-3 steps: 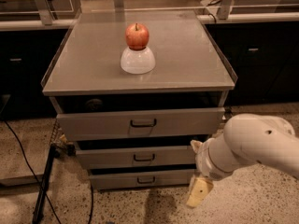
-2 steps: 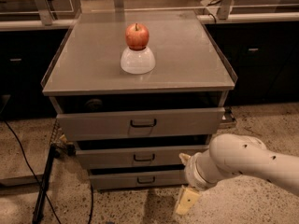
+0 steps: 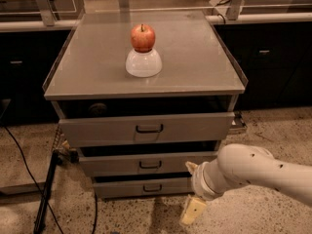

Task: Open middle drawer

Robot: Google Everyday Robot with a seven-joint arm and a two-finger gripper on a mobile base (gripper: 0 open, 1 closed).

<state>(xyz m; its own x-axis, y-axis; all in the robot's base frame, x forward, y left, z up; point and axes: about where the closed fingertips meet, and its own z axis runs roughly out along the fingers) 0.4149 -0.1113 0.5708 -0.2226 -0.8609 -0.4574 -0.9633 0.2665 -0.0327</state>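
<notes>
I am hovering my gripper [image 3: 190, 191], spread wide and empty, right of and slightly below the loop handle [image 3: 149, 165] of the middle drawer [image 3: 109, 166], aiming to level up, slide left, hook it squarely and pull straight out.

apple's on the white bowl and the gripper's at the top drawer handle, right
Not quite: in the camera view the apple is on the white bowl, but the gripper hangs low, right of the handle on the middle drawer, below the top drawer.
</notes>
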